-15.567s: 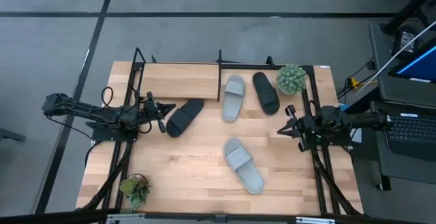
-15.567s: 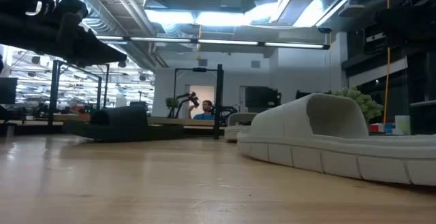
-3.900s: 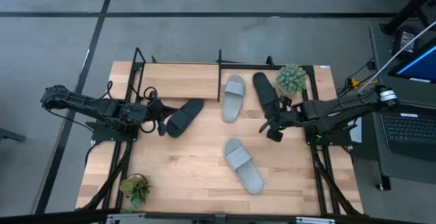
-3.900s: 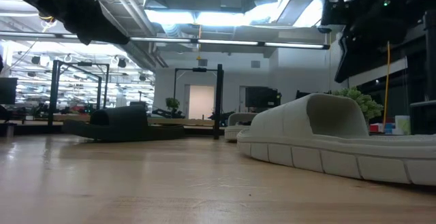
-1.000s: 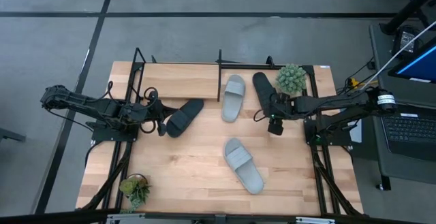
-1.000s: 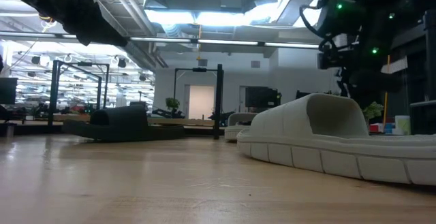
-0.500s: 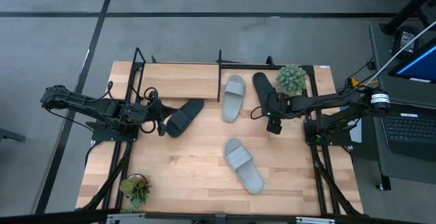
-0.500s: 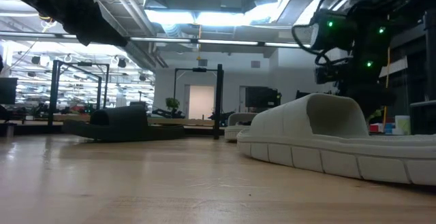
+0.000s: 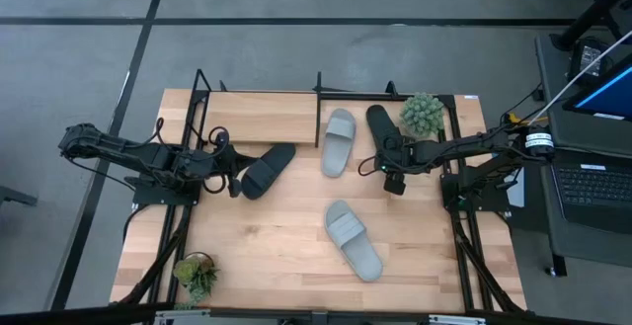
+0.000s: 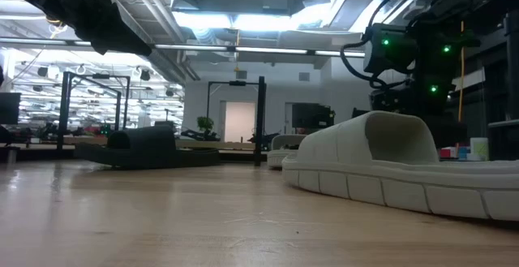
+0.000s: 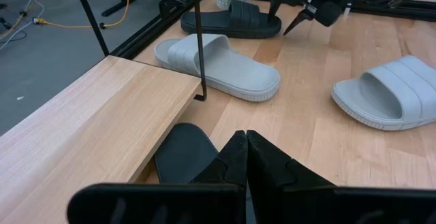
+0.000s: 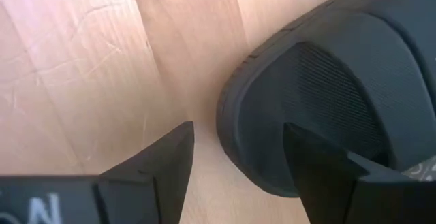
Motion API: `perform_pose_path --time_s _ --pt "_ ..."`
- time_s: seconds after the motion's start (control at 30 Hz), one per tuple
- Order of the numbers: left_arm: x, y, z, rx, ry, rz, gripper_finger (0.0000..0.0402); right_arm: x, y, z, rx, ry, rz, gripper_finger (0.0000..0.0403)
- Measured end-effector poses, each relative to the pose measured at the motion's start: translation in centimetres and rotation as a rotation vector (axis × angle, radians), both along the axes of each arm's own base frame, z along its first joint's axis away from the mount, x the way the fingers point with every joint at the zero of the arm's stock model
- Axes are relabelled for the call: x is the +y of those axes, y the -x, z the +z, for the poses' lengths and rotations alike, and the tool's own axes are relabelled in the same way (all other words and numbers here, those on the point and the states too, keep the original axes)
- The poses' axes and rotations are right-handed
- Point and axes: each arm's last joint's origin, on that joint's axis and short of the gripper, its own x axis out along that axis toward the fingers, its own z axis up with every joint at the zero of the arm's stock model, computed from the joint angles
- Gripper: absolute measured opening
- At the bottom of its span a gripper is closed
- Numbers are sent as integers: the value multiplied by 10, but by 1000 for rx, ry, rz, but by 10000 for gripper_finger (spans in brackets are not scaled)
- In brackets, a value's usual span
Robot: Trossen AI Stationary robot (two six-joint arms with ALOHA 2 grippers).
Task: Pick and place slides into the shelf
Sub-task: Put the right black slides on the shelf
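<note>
Viewed from overhead: wooden table (image 9: 276,256) with a low black-rod shelf (image 9: 259,118) along the far edge. Two slides lying by the shelf's right half: a pale grey slide (image 9: 338,141) and, just right of it, a black slide (image 9: 385,133). Second grey slide (image 9: 354,240) mid-table; second black slide (image 9: 268,169) at the shelf's left half. Right gripper (image 9: 383,170) low at the near end of the right-hand black slide, fingers parted, nothing held, one finger (image 12: 167,166) on bare wood, the other over the sole's rim. Left gripper (image 11: 246,157) closed, hovering by the left black slide. Best to straddle the sole edge squarely before closing, then lift level.
</note>
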Motion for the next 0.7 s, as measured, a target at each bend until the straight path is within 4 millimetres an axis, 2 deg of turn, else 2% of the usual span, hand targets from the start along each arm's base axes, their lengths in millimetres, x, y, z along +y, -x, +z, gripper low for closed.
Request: perform_pose_path --time_s 0.43,0.7 --pt "0 0 0 0 0 0 0 -12 3 0 7 6 -57 225" --pt "0 0 0 0 0 0 0 -13 3 0 15 9 -38 225"
